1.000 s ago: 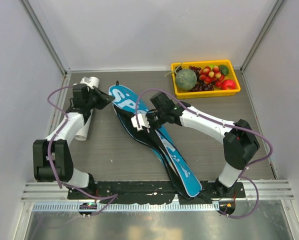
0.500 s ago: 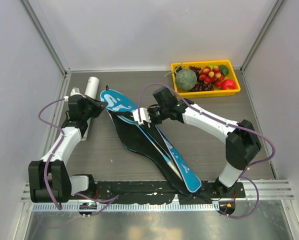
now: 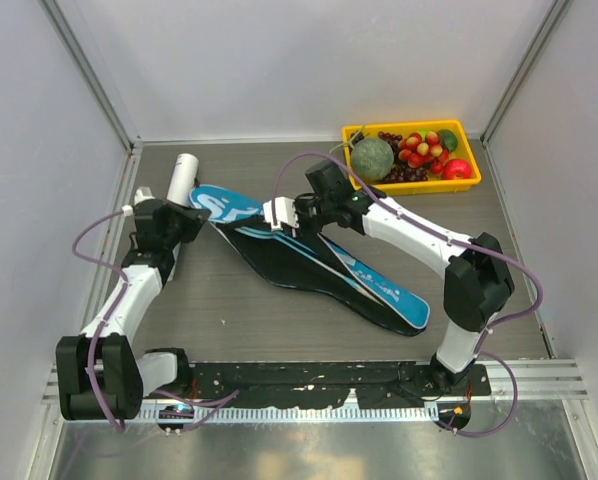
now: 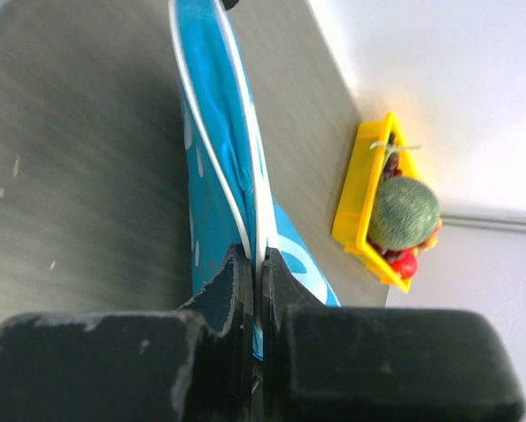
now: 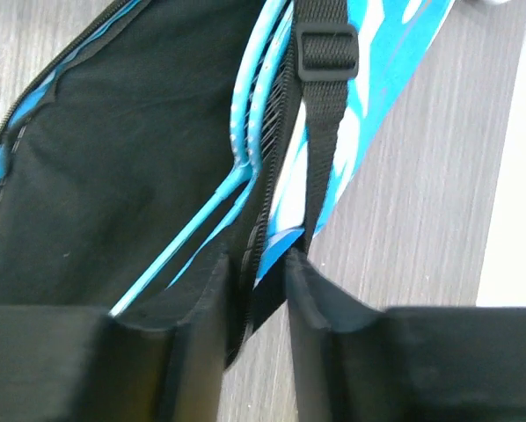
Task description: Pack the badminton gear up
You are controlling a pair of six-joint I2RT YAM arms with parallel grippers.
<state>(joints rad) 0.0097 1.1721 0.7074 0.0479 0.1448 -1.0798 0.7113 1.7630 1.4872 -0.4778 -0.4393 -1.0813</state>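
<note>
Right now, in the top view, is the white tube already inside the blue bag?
No, the white tube lies on the table at the far left, outside the blue bag.

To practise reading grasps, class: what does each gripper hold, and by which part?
Only one holds the blue bag: the left gripper pinches its piped rim, the right gripper is opening at its zipper edge.

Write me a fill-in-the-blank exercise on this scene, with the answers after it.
The left gripper is ____ on the blue racket bag.
The light-blue rackets lie ____ the bag.
In the top view, the white tube lies ____ of the bag.
The fruit tray is coloured ____.
Missing words: shut, inside, left, yellow.
</note>
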